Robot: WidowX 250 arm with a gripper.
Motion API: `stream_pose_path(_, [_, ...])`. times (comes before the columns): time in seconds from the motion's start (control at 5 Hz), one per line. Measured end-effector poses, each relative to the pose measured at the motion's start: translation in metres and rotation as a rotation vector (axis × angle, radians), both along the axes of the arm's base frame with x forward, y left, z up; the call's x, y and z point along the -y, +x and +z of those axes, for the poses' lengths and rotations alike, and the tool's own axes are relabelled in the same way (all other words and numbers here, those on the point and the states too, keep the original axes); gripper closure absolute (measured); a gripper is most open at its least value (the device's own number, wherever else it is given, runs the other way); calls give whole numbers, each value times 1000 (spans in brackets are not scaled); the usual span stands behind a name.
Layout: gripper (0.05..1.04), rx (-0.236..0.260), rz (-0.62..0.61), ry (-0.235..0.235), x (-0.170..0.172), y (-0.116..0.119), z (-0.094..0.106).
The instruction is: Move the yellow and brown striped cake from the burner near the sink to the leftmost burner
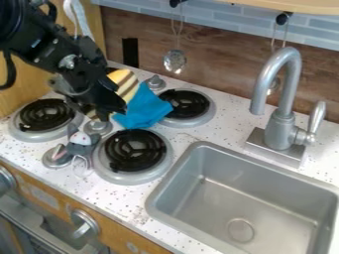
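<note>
The black gripper [104, 103] hangs over the back left part of the stove, among the burners. Close against its right side lies a bright blue cloth [144, 107], its edge by the back right burner. Behind the gripper and partly hidden by it is a yellow object with brown stripes [124, 83]. Just below the gripper, a small grey plush toy [82, 141] with a pale and red patch sits between the left burner and the front burner. Whether the gripper touches the cloth or the striped object, I cannot tell.
Black coil burners stand at the left [46, 115], front [135, 151] and back right [187, 103]. A metal sink [192, 198] fills the lower right, with a tall grey faucet [283, 121] behind it. Utensils such as a slotted spoon [175, 61] hang on the back wall.
</note>
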State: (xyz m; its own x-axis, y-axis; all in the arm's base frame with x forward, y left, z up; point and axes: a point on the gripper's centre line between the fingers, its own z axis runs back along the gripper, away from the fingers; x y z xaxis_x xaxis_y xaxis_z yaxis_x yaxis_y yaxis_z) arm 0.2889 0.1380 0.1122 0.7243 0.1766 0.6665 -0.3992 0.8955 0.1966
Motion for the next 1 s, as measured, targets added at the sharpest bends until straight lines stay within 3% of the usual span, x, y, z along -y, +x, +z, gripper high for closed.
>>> stream_pose_path(0.2, [595,-14,136,67,-36,-8,0])
stream_pose_path(0.4, [595,-57,255,99,-70,-6,-13])
stream_pose_path(0.6, [595,-72,314,93,-98,2,-23])
stream_pose_path(0.8, [595,-122,364,61,-120,10,-44])
stream_pose_path(1.0, [595,-134,401,58,-137,15,-49])
